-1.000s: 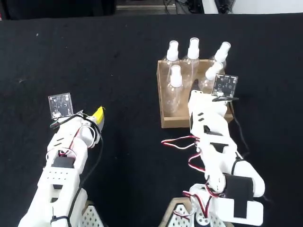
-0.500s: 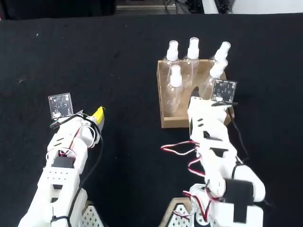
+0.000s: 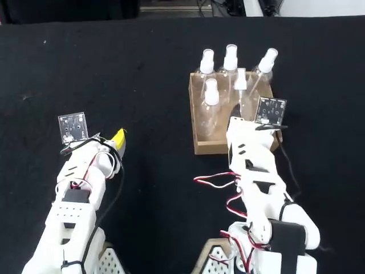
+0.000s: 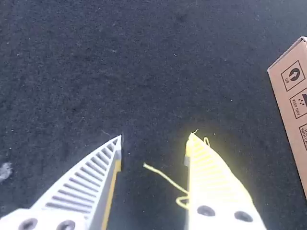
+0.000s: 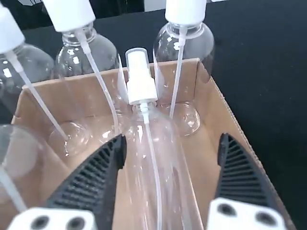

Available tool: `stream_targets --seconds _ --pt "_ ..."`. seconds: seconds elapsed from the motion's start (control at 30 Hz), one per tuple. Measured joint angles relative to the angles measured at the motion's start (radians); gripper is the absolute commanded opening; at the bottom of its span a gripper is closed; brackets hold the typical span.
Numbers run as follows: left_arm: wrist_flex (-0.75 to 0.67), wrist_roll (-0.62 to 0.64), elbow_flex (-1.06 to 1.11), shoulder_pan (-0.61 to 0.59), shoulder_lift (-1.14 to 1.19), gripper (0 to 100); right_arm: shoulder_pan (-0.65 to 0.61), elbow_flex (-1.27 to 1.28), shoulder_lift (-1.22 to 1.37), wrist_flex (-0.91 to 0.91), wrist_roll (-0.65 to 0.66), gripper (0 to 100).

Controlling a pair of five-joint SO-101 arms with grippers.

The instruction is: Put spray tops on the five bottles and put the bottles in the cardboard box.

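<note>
R gripper (image 5: 172, 140) (open) straddles bottle (image 5: 154, 143).

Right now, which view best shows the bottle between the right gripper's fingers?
Right wrist view: the bottle stands in the cardboard box, spray top on, inside the open right gripper. The high view shows it partly behind the right arm. The left wrist view catches the box's side.

5 bottles (image 3: 210, 114) w/ tops (image 3: 211, 90), 1 box (image 3: 208, 145).

High camera looks down; all 3 views share the cardboard box (image 3: 212, 146).
</note>
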Motion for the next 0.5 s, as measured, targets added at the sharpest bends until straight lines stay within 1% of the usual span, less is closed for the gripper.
stream_targets --seconds 0.2,0.3,0.33,0.4,0.5 --pt "0.0 0.0 0.0 0.0 0.0 21 0.012 0.008 0.0 0.0 0.0 24.9" --pt "0.0 0.0 0.0 0.0 0.0 21 0.051 0.009 -0.063 0.031 0.0 20.1" --pt "0.0 0.0 0.0 0.0 0.0 21 0.058 0.008 -0.098 0.075 0.0 18.8" --pt "0.0 0.0 0.0 0.0 0.0 21 0.061 -0.037 -0.157 0.233 0.012 17.7" --pt "0.0 0.0 0.0 0.0 0.0 21 0.061 -0.198 -0.213 0.582 0.046 17.8"
